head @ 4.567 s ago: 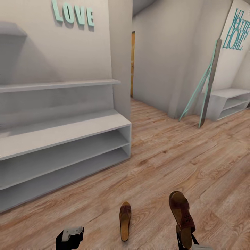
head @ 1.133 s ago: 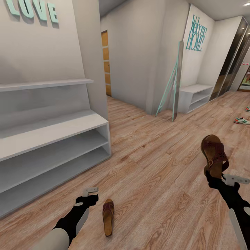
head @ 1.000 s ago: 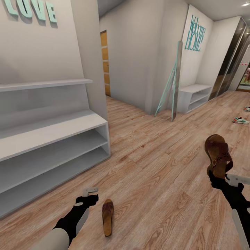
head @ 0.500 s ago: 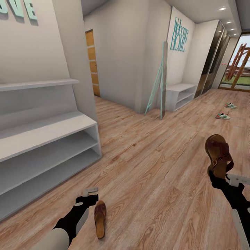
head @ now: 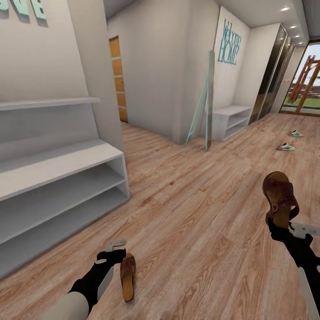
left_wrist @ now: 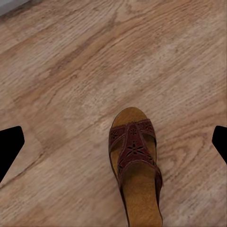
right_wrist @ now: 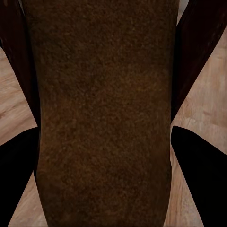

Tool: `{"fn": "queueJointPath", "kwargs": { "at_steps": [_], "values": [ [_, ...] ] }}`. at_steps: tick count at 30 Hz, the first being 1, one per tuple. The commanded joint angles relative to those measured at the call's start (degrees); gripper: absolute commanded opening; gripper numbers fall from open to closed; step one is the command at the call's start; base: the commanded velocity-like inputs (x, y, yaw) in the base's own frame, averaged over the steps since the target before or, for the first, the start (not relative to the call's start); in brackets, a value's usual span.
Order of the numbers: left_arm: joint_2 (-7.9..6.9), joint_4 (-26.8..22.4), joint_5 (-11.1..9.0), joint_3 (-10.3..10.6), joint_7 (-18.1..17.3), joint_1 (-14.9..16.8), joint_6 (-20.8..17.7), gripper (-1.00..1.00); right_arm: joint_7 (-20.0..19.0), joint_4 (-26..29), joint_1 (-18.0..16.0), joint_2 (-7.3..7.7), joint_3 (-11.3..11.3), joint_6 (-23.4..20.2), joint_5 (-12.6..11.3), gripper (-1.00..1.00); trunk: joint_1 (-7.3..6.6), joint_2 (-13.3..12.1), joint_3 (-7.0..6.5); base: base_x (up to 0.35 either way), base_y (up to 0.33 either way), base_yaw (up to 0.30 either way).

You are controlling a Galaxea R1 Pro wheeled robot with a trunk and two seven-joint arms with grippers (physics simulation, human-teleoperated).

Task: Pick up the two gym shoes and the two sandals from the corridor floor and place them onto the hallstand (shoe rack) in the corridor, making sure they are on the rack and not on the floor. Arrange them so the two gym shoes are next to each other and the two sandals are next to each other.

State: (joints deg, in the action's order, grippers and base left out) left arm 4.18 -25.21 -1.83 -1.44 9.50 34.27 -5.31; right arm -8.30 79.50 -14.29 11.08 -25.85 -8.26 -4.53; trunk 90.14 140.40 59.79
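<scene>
1. One sandal (head: 278, 198) is held above the floor (head: 200, 200) at the right of the head view, toe end up and tilted, heel end down in the right gripper (head: 279, 227).
2. In the right wrist view this sandal's brown sole (right_wrist: 101, 113) lies between the two dark fingers (right_wrist: 201, 175), which are clamped on it from both sides.
3. The second sandal (head: 127, 275) lies flat on the floor, near the lower edge of the head view, just beside the left gripper (head: 116, 250).
4. In the left wrist view the second sandal (left_wrist: 135, 165) lies below and between the two fingers (left_wrist: 9, 149), strap side up; the fingers are spread wide and apart from it.
5. The left gripper holds nothing.
6. Two gym shoes (head: 285, 146) (head: 295, 133) sit on the floor far down the corridor, at the right of the head view, near each other and well apart from both sandals.
7. The hallstand (head: 58, 164) stands at the left of the head view: a flat pale top, two open shelf rows below, a floating shelf (head: 49, 103) on the back panel above.
8. No shoe rests on the hallstand.
9. Teal letters (head: 27, 8) are mounted on the wall above the hallstand.
10. A second low white rack (head: 231, 120) stands farther down the corridor, under a teal "Welcome HOME" sign (head: 230, 42), with a teal-framed panel (head: 205, 102) leaning just beside it.
</scene>
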Motion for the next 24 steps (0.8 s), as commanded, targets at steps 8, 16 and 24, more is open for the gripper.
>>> {"fn": "queueJointPath", "kwargs": {
  "at_steps": [8, 16, 24],
  "values": [
    [-0.03, -0.11, -0.19, -0.14, 0.14, 0.0, -0.24, 1.0, -0.31, 0.21, -0.03, -0.01, -0.08, -0.34, -0.47, -1.0, 1.56, 2.86, 1.54, 0.0, 0.0, 0.0],
    [0.0, -0.1, -0.19, -0.14, 0.17, 0.0, -0.11, 1.0, -0.45, 0.11, 0.11, 0.39, -0.14, -0.18, -0.25, -1.0, 1.76, 2.96, 3.31, 0.0, 0.0, 0.0],
    [0.03, -0.06, -0.17, -0.1, 0.13, 0.0, 4.48, 1.0, -0.43, 0.18, 0.14, 0.34, -0.15, -0.26, -0.3, -1.0, 1.97, 3.07, 5.09, 0.0, 0.0, 0.002]
  ]
}}
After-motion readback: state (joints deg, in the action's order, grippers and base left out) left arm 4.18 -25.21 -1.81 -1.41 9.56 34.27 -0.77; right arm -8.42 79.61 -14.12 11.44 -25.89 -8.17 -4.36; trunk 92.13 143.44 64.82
